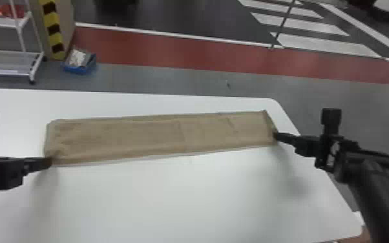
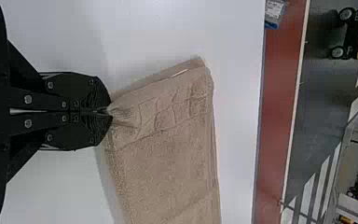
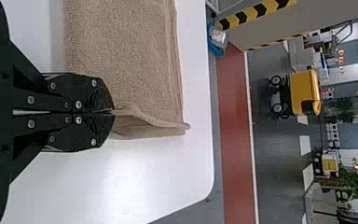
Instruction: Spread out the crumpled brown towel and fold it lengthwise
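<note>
The brown towel (image 1: 158, 135) lies as a long, narrow folded strip across the white table. At its left end, near corner, my left gripper (image 1: 49, 162) is shut on the cloth. My right gripper (image 1: 276, 135) pinches the right end edge near its near corner. In the left wrist view, the left gripper (image 2: 108, 111) gathers the towel (image 2: 168, 144) into small creases at its closed fingers. In the right wrist view, the right gripper (image 3: 112, 112) holds a raised edge of the towel (image 3: 126, 56), with a fold standing slightly open beside it.
The white table (image 1: 184, 200) extends in front of the towel, and its rounded far right corner lies beyond the towel's right end. On the floor behind stand a blue bin (image 1: 80, 63) and a white wheeled rack (image 1: 6, 61).
</note>
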Motion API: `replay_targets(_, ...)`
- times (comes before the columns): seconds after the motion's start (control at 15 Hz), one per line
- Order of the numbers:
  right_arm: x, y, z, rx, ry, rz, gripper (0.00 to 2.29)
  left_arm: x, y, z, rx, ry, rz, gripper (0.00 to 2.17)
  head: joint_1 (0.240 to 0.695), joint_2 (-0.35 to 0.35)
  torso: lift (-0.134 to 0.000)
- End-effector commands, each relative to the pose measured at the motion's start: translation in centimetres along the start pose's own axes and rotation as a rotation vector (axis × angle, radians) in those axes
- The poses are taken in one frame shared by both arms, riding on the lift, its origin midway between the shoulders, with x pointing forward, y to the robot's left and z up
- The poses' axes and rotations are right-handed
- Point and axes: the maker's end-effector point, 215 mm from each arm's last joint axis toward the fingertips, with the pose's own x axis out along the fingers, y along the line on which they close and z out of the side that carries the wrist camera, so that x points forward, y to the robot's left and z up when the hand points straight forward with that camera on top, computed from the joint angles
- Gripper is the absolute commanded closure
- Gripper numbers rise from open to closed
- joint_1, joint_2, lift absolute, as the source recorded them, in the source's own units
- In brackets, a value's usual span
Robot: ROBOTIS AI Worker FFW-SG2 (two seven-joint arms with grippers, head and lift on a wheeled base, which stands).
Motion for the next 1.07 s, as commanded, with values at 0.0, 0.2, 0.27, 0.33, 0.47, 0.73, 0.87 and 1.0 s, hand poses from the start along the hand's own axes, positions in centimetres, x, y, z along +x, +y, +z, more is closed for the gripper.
replay_targets(0.0,-0.9,1.4,-1.6,0.040,0.035,0.028,1.54,-1.7,1.0,-0.6,-0.011,0.010,0.020,1.63,0.695,-0.265,-0.123)
replay_targets(0.2,-3.2,1.7,-4.4,0.094,0.077,0.031,1.54,-4.7,2.4,-1.7,-0.037,0.029,0.040,1.63,0.695,-0.248,-0.123)
replay_targets(0.27,-4.2,1.6,-5.2,0.121,0.084,0.036,1.54,-5.6,2.9,-2.2,-0.044,0.029,0.050,1.63,0.695,-0.244,-0.123)
replay_targets(0.33,-4.7,2.5,-4.9,0.122,0.076,0.051,1.54,-6.4,3.2,-2.5,-0.048,0.032,0.054,1.63,0.695,-0.239,-0.123)
replay_targets(0.47,-6.0,2.5,-5.9,0.151,0.092,0.051,1.54,-6.9,3.5,-3.3,-0.056,0.036,0.057,1.62,0.695,-0.232,-0.123)
replay_targets(0.73,-7.4,2.9,-7.0,0.180,0.114,0.047,1.54,-6.9,3.5,-3.6,-0.055,0.037,0.060,1.52,0.695,-0.226,-0.123)
replay_targets(0.87,-7.5,2.9,-7.3,0.186,0.126,0.045,1.52,-7.0,3.2,-3.5,-0.049,0.035,0.056,1.33,0.695,-0.228,-0.123)
replay_targets(1.0,-7.5,3.1,-7.1,0.185,0.126,0.047,1.19,-7.5,2.7,-3.3,-0.040,0.024,0.046,0.35,0.695,-0.231,-0.123)
